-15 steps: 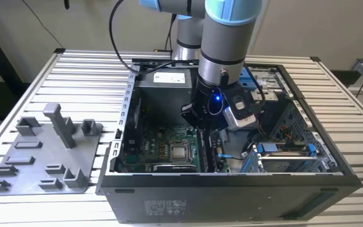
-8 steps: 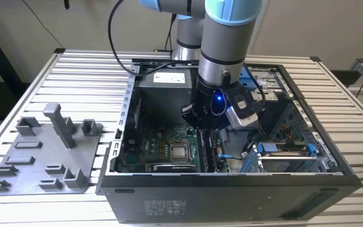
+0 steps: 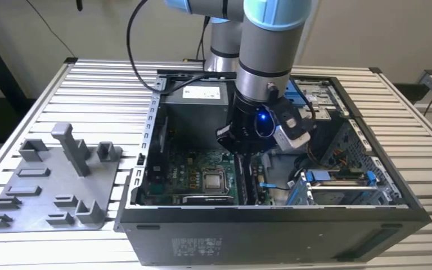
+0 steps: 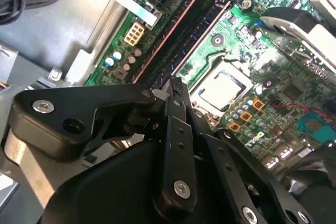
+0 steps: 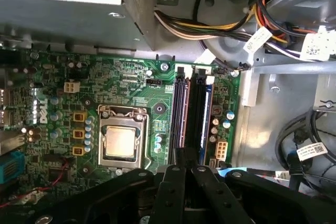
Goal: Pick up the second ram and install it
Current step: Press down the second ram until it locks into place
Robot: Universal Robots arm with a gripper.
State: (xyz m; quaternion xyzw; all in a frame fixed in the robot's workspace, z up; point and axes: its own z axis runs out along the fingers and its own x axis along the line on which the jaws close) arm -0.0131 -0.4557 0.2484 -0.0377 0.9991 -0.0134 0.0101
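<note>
My gripper [image 3: 244,156] hangs inside the open computer case [image 3: 276,216], low over the green motherboard [image 5: 131,87]. In both wrist views its black fingers [image 5: 178,157] are shut together, and nothing shows between them. Their tips [image 4: 176,85] sit right over one end of the two long memory slots. A long dark strip that looks like the second ram [image 5: 200,114] stands in the blue-edged slot. Beside it lies another dark slot [image 5: 180,111] with a reddish edge. I cannot tell whether the tips touch the strip.
The square silver processor [image 5: 119,141] sits beside the slots. A power supply box [image 3: 201,93] and bundled cables [image 5: 210,24] crowd the case's far end, with a drive cage [image 3: 343,183] on the exterior view's right. A grey holder tray [image 3: 21,214] lies outside the case on the slatted table.
</note>
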